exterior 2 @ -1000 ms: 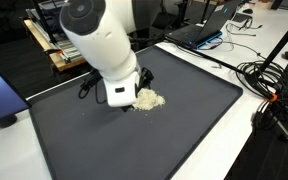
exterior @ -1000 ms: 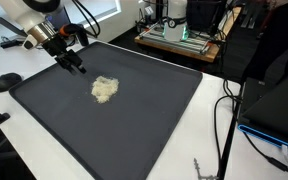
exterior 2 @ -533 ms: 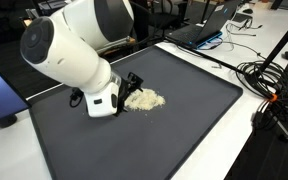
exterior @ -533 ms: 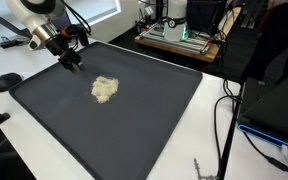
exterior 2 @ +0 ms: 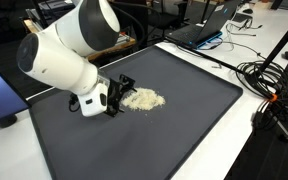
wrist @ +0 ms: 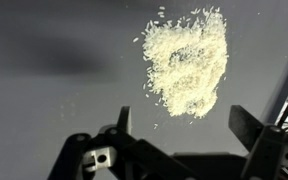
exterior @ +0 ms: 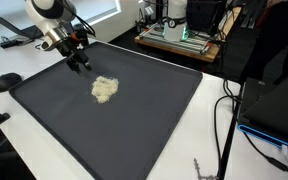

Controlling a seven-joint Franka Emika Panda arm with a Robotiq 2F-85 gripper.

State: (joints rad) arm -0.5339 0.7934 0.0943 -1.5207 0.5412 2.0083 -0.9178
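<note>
A small heap of pale rice-like grains (exterior: pixel 104 89) (exterior 2: pixel 142 99) (wrist: pixel 187 65) lies on a large dark mat (exterior: pixel 134 120) (exterior 2: pixel 144 140). My gripper (exterior: pixel 79 63) (exterior 2: pixel 116 92) (wrist: pixel 184 125) hovers just beside the heap, near the mat's edge, jaws open with nothing between them. In the wrist view the heap sits above and between the two dark fingers (wrist: pixel 256 128), apart from them. A few stray grains are scattered around the heap's rim.
The mat rests on a white table (exterior: pixel 19 60) (exterior 2: pixel 214 150). A black round object (exterior: pixel 7 81) lies off the mat. Cables (exterior: pixel 224 120) (exterior 2: pixel 269 85) run along one side, with a laptop (exterior 2: pixel 204 30) and shelves of equipment (exterior: pixel 184 35) behind.
The arm has swung and turned, its wrist shifting toward the mat's edge while the gripper stays near the heap. The jaws stayed open and the grains have not moved.
</note>
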